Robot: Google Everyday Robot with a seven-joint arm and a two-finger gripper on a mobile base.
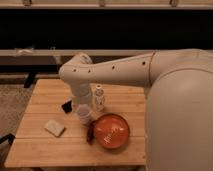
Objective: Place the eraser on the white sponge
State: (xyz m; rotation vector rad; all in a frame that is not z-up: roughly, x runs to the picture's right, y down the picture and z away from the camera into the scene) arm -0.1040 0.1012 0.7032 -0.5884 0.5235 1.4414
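Your gripper (79, 106) hangs mid-bench just beside the eraser (66, 106), probably lining up a grasp; its grip state you cannot tell. The white sponge (54, 127) lies flat toward the front-left corner, unobstructed for the drop.

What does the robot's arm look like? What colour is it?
The arm is creamy white, thick and round like a fat tube, and it swells into a big smooth shoulder on the right. A row of small dark dots runs along it. No cables show. The gripper is at the arm's lower end, over the wooden table. It is pale too, and its finer details cannot be made out.
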